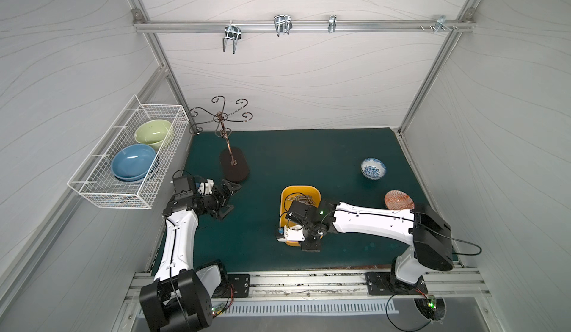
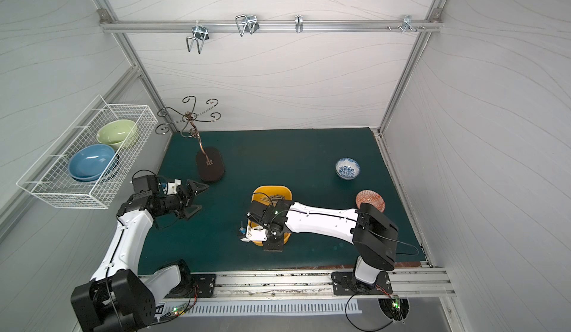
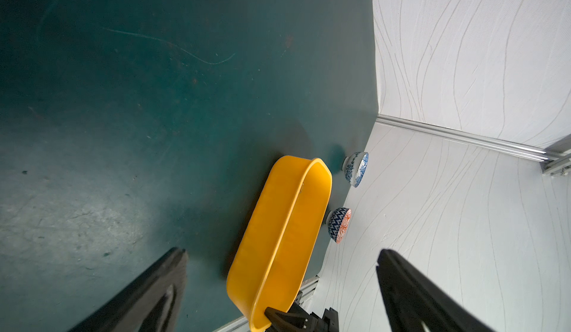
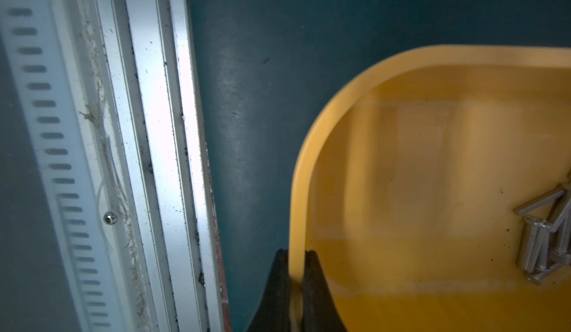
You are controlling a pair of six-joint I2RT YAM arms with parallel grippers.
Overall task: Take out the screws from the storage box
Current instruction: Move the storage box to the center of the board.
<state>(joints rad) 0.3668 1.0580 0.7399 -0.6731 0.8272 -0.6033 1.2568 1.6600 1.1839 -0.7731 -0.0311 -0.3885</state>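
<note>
The yellow storage box [image 1: 299, 193] [image 2: 271, 190] sits mid-mat, its near half hidden under my right wrist in both top views. Several thin silver screws [image 4: 543, 240] lie heaped at its far end, also showing as thin lines in a top view [image 1: 300, 198]. My right gripper [image 4: 296, 253] is shut on the box's near wall, one finger outside and one inside. The left wrist view shows the box [image 3: 287, 222] side-on with the right gripper's fingers [image 3: 278, 316] on its rim. My left gripper [image 1: 236, 197] [image 3: 281, 253] hangs open and empty well to the box's left.
A blue-and-white bowl [image 1: 373, 168] and a red-patterned bowl [image 1: 398, 199] stand at the right of the mat. A curly-hook stand on a dark oval base [image 1: 234, 168] is at the back left. A white wire basket [image 1: 102, 188] hangs on the left wall. An aluminium rail [image 4: 160, 160] runs along the mat's front edge.
</note>
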